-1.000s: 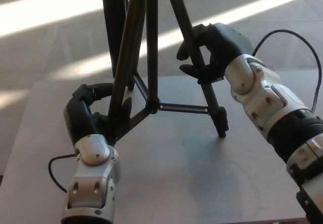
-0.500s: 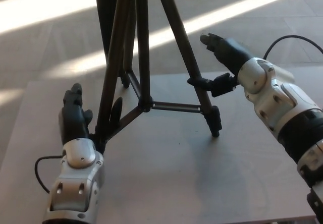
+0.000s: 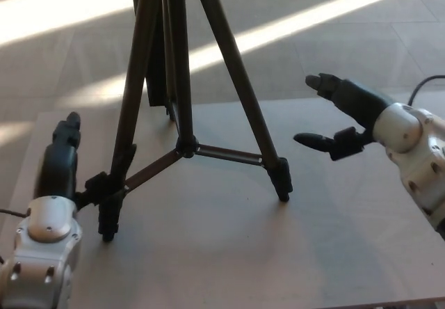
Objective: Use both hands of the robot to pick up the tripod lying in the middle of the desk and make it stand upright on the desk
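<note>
So the dark metal tripod with three thin tube legs point(image 3: 182, 142) is standing upright on the pale grey matte surface point(image 3: 229, 253), roughly in the middle and a bit toward the left. Two of its black rubber feet are showing clearly: the front-left one is planted close to the left hand, and the right one is sitting near the middle of the surface. The third leg is going down at the back, and I can't really tell where its foot is landing. The thin cross braces are meeting at a little hub between the legs, and the top of the tripod is running out of the picture.

The left black three-fingered hand point(image 3: 59, 163) is sitting just beside the front-left leg, fingers pointing straight up and away, gripping nothing. Whether it's brushing the leg clamp or just next to it, I can't tell from this angle.

The right black three-fingered hand point(image 3: 341, 117) is hanging well clear of the right leg, fingers spread wide with the thumb sticking out toward the tripod, nothing in it.

Bands of sunlight are lying across the grey floor point(image 3: 348, 37) behind the surface. No brand names, labels or writing I can make out anywhere on the tripod or the arms
</note>
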You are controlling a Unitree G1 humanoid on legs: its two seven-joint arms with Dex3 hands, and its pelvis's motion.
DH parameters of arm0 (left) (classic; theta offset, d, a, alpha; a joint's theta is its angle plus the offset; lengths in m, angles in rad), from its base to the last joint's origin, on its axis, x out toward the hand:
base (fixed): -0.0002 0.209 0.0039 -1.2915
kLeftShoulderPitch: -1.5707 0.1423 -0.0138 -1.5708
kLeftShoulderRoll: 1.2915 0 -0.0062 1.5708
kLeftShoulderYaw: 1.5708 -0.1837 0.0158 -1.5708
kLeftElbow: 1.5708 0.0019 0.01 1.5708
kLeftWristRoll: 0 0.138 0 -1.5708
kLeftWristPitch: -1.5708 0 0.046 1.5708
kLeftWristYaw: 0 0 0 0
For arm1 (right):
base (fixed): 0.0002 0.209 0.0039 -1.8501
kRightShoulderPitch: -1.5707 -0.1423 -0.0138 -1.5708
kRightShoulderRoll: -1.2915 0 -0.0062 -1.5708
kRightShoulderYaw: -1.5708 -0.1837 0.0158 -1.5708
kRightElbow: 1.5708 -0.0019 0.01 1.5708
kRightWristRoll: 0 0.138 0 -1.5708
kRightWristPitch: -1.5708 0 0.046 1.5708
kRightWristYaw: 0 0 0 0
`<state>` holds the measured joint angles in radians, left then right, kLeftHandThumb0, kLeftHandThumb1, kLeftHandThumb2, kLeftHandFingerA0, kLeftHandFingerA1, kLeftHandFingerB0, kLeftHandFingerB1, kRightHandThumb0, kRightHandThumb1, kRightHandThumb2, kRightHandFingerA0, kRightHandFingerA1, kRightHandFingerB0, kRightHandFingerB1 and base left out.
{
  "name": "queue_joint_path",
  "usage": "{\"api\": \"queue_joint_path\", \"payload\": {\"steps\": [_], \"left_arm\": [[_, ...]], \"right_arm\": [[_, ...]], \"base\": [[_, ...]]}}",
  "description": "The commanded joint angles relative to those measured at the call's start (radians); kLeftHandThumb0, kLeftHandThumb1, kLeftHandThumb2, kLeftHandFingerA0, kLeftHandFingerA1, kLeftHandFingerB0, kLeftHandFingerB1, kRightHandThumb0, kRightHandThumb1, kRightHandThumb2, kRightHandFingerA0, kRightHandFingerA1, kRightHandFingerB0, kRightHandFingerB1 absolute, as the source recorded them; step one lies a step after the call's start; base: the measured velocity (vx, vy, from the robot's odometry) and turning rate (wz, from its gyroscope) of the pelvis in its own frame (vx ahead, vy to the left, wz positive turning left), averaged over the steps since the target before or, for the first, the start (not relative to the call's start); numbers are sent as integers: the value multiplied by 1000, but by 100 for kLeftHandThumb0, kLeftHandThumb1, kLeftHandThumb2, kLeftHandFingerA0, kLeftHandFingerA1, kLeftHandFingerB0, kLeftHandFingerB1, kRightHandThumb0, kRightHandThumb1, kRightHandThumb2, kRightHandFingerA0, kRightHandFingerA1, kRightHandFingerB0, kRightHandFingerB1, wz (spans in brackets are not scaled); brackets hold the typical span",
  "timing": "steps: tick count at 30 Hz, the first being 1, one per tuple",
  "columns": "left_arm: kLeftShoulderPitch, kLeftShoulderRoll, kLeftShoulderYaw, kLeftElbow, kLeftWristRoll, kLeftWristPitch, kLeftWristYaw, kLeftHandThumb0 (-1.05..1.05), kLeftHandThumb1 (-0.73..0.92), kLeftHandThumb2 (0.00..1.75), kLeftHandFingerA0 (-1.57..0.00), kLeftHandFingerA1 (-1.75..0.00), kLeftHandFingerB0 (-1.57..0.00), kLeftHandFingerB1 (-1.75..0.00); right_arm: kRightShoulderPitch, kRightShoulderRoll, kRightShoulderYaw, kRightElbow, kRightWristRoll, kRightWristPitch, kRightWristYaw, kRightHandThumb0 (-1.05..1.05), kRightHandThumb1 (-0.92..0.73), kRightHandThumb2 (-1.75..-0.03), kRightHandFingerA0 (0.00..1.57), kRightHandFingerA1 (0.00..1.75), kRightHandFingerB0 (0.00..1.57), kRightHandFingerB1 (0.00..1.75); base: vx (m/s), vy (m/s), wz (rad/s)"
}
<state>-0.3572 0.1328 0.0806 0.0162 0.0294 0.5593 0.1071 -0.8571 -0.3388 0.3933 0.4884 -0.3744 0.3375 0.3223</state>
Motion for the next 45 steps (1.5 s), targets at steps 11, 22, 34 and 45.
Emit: {"api": "queue_joint_path", "payload": {"steps": [11, 22, 34, 45], "left_arm": [[520, 157, 494, -411, -567, 148, -494, -87, 60, 96, 0, -24, 0, -9], [681, 198, 1061, -54, -856, 106, -554, -105, 73, 102, 0, -19, 0, 0], [682, 444, 1266, 826, -766, -267, -487, -105, 62, 96, 0, -25, 0, -4], [588, 319, 1140, 893, -632, -298, -261, -53, 69, 74, 0, 0, 0, -5]], "right_arm": [[541, -376, -567, -524, 214, 73, 199, -105, -76, -65, 0, 0, 0, 0], [946, -380, -1331, -547, 368, -39, 276, -105, -66, -104, 0, 14, 0, 2], [1305, -276, -1747, 3, 526, -337, -70, -85, -56, -88, 0, 15, 11, 27], [1129, -318, -1750, 438, 681, -236, -223, -67, -65, -63, 7, 30, 11, 24]], "base": [[0, 0, 0], [0, 0, 0], [0, 0, 0], [0, 0, 0]]}}
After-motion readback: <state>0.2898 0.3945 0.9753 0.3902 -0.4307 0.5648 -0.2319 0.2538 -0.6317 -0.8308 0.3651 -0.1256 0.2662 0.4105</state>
